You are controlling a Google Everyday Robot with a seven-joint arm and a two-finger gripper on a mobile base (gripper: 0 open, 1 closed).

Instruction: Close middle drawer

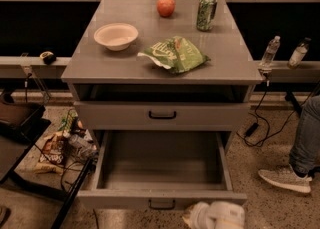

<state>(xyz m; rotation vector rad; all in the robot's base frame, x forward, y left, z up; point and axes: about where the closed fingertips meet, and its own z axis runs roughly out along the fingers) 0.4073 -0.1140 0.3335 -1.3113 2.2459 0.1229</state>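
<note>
The middle drawer (162,165) stands pulled far out of the grey cabinet, with a plain grey box inside that holds nothing. Its flat front (120,199) faces me at the bottom, with a small black bar handle (162,205). Above it, the taller drawer front (210,115) with the larger black handle (162,115) is pushed in. My gripper (215,216) shows as a white shape at the bottom edge, just below and right of the small handle, in front of the drawer front.
On the cabinet top (100,63) are a white bowl (116,35), a green chip bag (174,54), a red apple (166,6) and a green can (206,12). Clutter and cables (62,143) lie at the left. A person's leg and shoe (295,168) are at the right.
</note>
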